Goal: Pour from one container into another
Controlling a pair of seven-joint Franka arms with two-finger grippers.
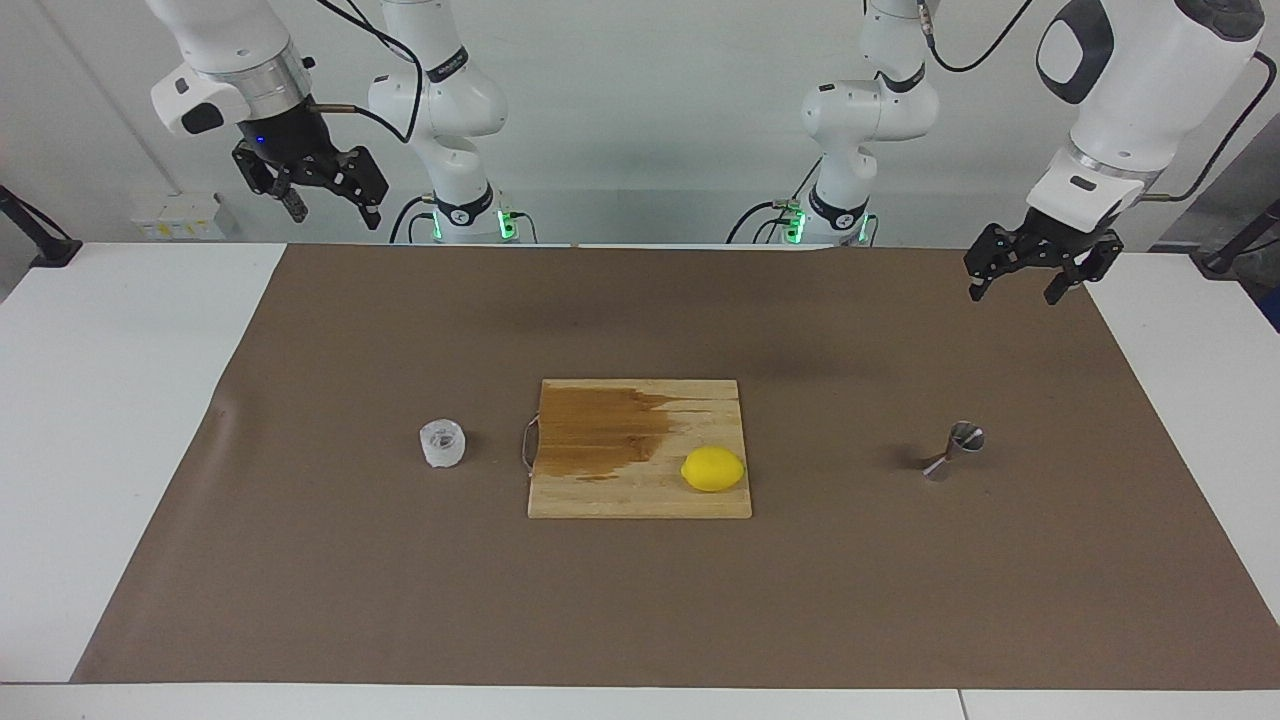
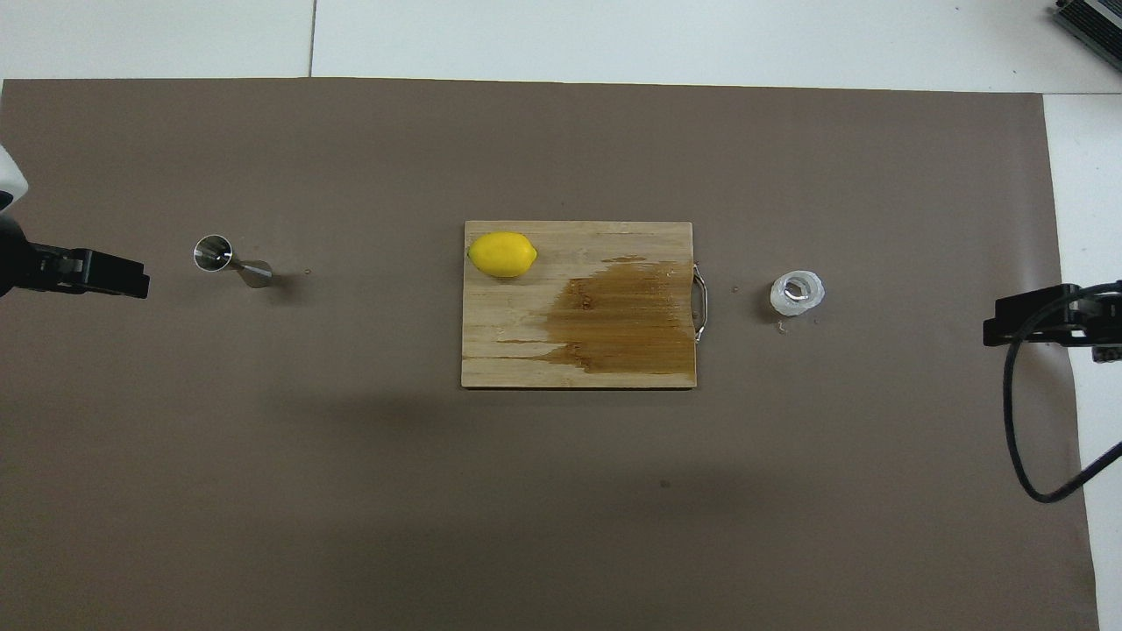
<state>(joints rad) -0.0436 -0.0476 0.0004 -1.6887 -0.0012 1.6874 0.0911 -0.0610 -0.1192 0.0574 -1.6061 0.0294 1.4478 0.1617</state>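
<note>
Hanging pincers: both of mine were up in the air, each empty with its fingers spread.
Left pincer (image 1: 1033,272): I held it over the edge of the brown mat at the left arm's end of the counter, well apart from the jigger.
Right pincer (image 1: 322,195): I held it high at the right arm's end, clear of the cup.
Jigger (image 1: 954,450): steel, hourglass-shaped, it stood on the mat (image 1: 640,600) toward the left arm's end.
Cup (image 1: 443,443): small, clear and squat, it stood upright on the mat toward the right arm's end, just beside the board's metal handle (image 1: 527,446).
Cutting board (image 1: 600,495): wooden, between the two containers, with a dark wet stain.
Lemon (image 1: 713,469): it lay on the board, at the corner toward the jigger.
</note>
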